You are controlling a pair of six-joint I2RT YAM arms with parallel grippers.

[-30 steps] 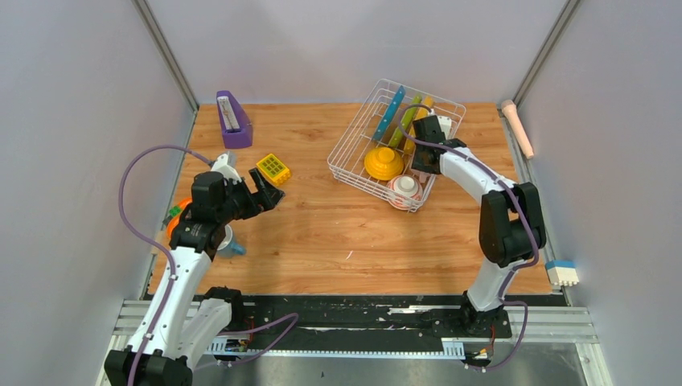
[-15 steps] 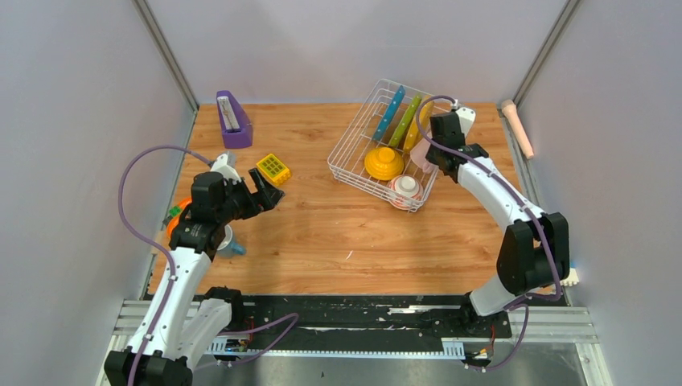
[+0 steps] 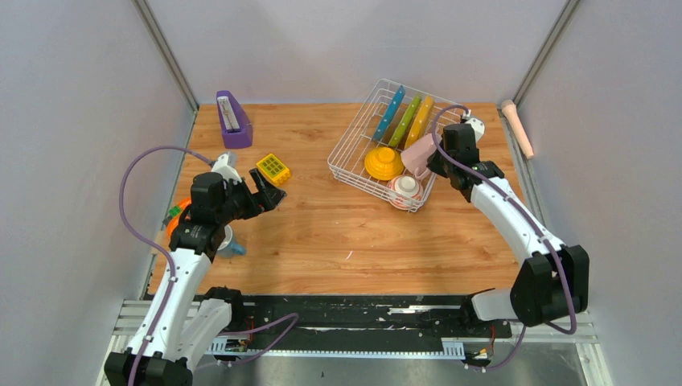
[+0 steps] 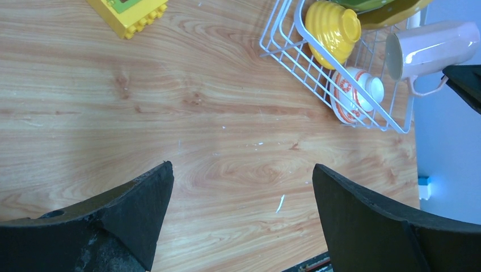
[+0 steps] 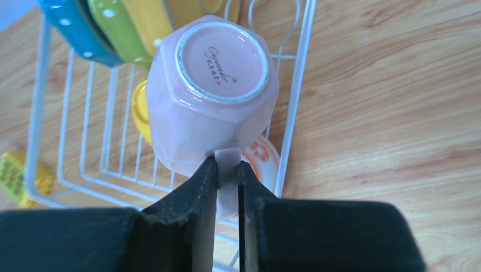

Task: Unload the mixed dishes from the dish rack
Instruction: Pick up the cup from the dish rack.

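Note:
The white wire dish rack stands at the back right and holds blue, green and yellow plates upright, a yellow bowl and a red-and-white bowl. My right gripper is shut on the handle of a pinkish cup, held in the air over the rack's right edge. The cup also shows in the top view. My left gripper is open and empty over the table at the left. A blue cup sits under the left arm.
A yellow grid block lies by the left gripper. A purple wedge holder stands at the back left. An orange gadget sits at the left edge. A pink cylinder lies on the right rail.
My right gripper has lifted the pinkish cup out of the rack. The left arm has not moved.

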